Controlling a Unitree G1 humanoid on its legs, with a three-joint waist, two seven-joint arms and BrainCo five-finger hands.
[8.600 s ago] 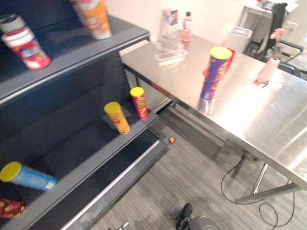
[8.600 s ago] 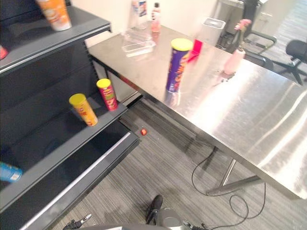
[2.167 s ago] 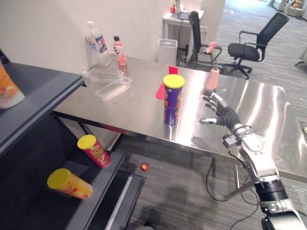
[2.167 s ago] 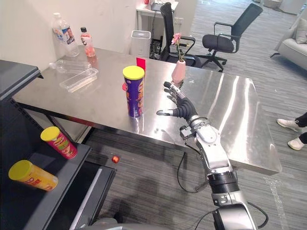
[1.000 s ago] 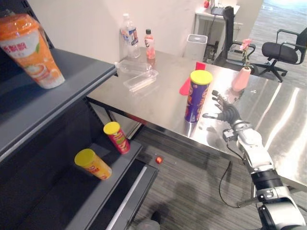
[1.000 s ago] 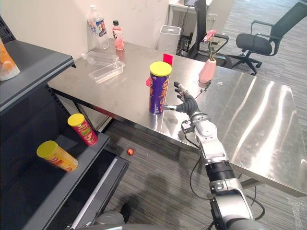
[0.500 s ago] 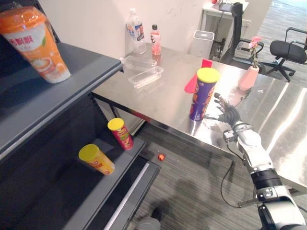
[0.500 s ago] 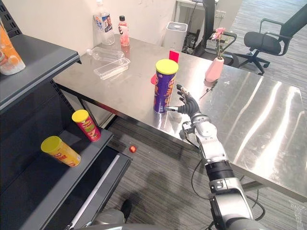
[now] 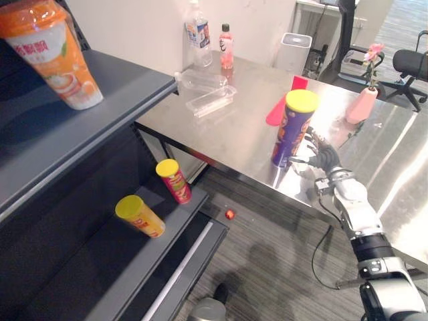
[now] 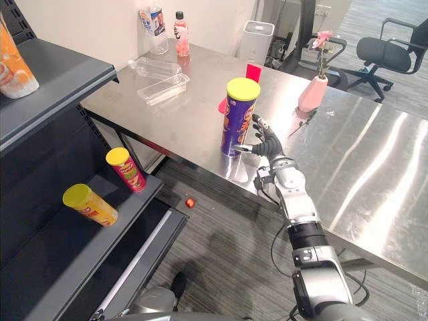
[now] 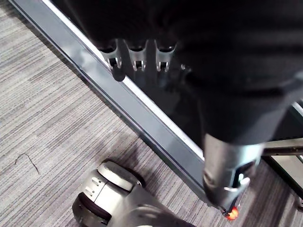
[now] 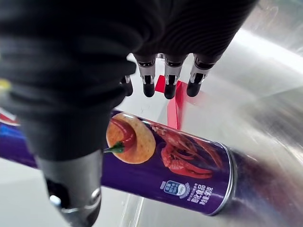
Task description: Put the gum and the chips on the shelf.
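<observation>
A tall purple chips can (image 9: 291,127) with a yellow lid stands upright on the steel table (image 9: 221,134), near its front edge. Just behind it lies a red packet (image 10: 252,72). My right hand (image 10: 268,146) is open on the can's right side, very close to it. In the right wrist view the can (image 12: 165,161) lies between the thumb (image 12: 71,189) and the straight fingers (image 12: 170,80); I cannot tell whether they touch it. My left hand (image 11: 137,59) hangs open low beside the shelf's bottom rail (image 11: 142,113), holding nothing.
The dark shelf unit (image 9: 120,100) stands at the left, with an orange cup (image 9: 53,57) on top and a red can (image 9: 174,182) and a yellow can (image 9: 140,216) on the middle board. Bottles (image 9: 195,25), clear trays (image 9: 212,100) and a pink vase (image 9: 364,103) are on the table. A small red ball (image 9: 229,214) lies on the floor.
The camera has shifted. My right hand has closed in on the chips can from the right, and its thumb now reaches the can's lower part.
</observation>
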